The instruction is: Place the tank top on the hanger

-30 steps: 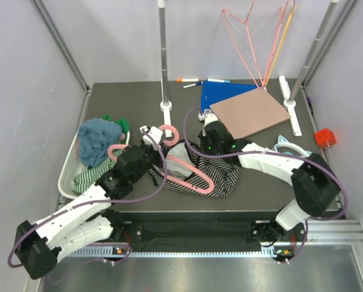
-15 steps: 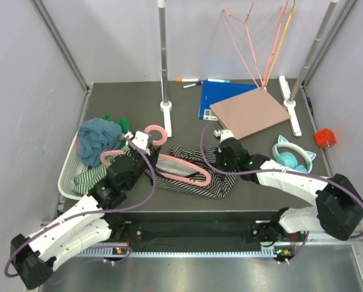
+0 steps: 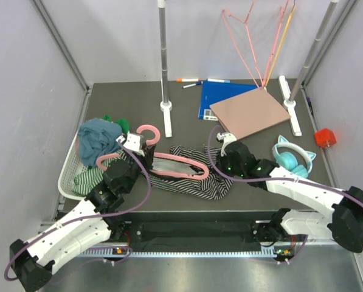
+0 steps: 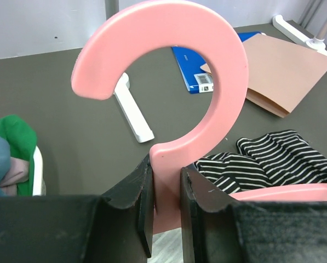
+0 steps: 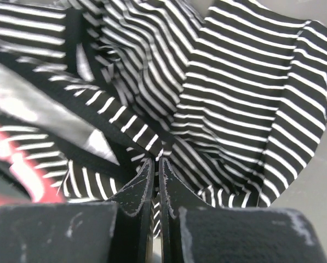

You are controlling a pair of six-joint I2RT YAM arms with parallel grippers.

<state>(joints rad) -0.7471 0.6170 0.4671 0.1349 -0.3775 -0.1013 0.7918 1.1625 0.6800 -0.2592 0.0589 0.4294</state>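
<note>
The hanger (image 3: 180, 174) is thick pink plastic and is held up above the mat, its hook (image 4: 223, 82) pointing toward the back. My left gripper (image 4: 166, 192) is shut on the hanger's neck just below the hook; from above, this left gripper (image 3: 137, 146) sits at the hanger's middle. The tank top (image 3: 196, 182), in black-and-white stripes, is spread under and around the hanger's arms. My right gripper (image 5: 156, 171) is shut on a fold of the tank top (image 5: 234, 82) at its right side. Seen from above, the right gripper (image 3: 221, 165) is at the cloth's right edge.
A white basket (image 3: 67, 176) at the left holds a teal cloth (image 3: 98, 137) and a green-striped garment (image 3: 86, 178). A brown board (image 3: 249, 113) on a blue folder (image 3: 216, 97), teal headphones (image 3: 294, 156) and a rack post (image 3: 165, 61) stand behind. Thin wire hangers (image 3: 254, 42) hang at the back.
My left gripper has drawn the hanger leftward. The right gripper has moved right and nearer with the tank top, which now lies flatter and more spread.
</note>
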